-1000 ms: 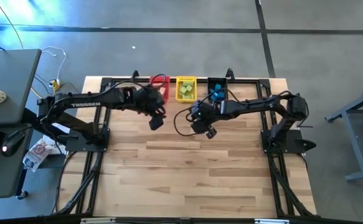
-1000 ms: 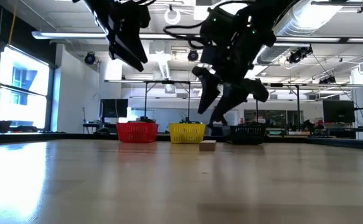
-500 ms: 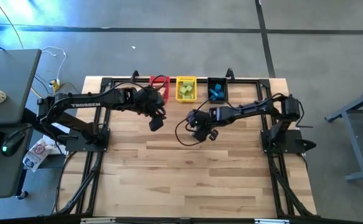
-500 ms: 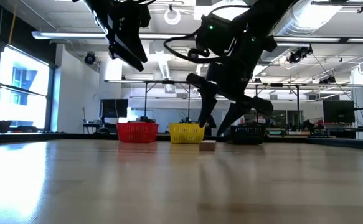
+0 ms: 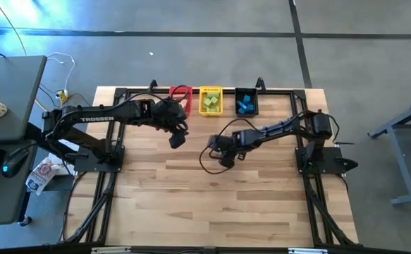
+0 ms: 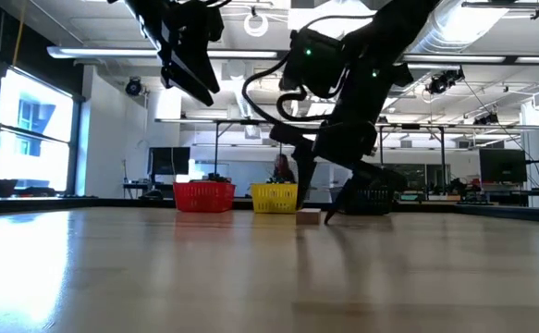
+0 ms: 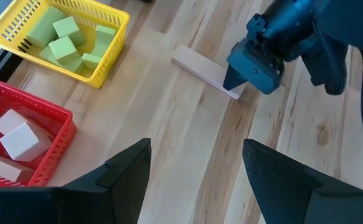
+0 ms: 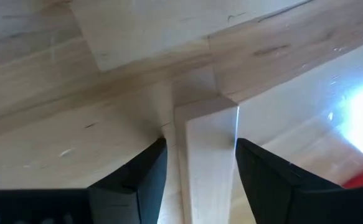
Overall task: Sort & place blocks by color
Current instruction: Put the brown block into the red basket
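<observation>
A pale wood bar (image 7: 200, 68) lies flat on the table in front of the bins; it also shows as the wood bar (image 6: 308, 216). My right gripper (image 5: 219, 155) is down at one end of it, open, with one finger on each long side of the bar (image 8: 209, 155). My left gripper (image 5: 175, 139) hangs raised near the red bin, open and empty (image 7: 197, 146). Light green blocks (image 7: 63, 40) lie in the yellow bin, pale blocks (image 7: 16, 134) in the red bin, and blue blocks (image 5: 244, 106) in the black bin. My right gripper comes down on the bar's end (image 8: 206, 118) from above, fingers (image 8: 150, 168) across the bar's width. I cannot tell whether they touch its sides. The bar lies flat on the table.
The red bin (image 5: 180, 94), yellow bin (image 5: 211, 92) and black bin (image 5: 245, 93) stand in a row at the table's far edge. The wide near half of the wooden table (image 5: 219, 204) holds only the arms' frame rails. A desk stands off the left side.
My right gripper has turned and come down, until its fingers stand on either side of the wood bar's end. The bar has stayed in place.
</observation>
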Robot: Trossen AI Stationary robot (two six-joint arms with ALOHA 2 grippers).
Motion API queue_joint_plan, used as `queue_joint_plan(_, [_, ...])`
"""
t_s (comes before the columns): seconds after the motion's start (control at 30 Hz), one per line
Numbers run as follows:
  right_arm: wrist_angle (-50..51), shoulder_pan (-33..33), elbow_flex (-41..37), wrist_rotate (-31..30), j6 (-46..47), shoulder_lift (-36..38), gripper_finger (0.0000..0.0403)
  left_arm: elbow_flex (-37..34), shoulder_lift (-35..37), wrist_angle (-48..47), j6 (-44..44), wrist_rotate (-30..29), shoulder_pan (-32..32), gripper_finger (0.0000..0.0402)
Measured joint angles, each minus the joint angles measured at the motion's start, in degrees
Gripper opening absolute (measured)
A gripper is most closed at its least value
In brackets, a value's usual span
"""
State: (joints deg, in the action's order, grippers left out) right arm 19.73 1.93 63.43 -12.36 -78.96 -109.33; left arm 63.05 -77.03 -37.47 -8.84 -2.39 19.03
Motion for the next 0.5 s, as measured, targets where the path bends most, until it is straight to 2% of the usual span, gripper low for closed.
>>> queue_joint_plan(0.23, [-0.76,-0.2,1.15,-1.58,-2.02,-0.5,0.0179,-0.49,0.0,0.68,0.0,0.0,0.0,0.0239])
queue_joint_plan(0.4, [-0.8,0.37,3.16,3.55,-2.84,-0.81,0.0179,-2.31,0.0,1.26,0.0,0.0,0.0,0.0239])
queue_joint_plan(0.5, [1.16,0.48,4.58,3.82,-3.0,-2.31,0.0179,-3.04,0.0,1.31,0.0,0.0,0.0,0.0239])
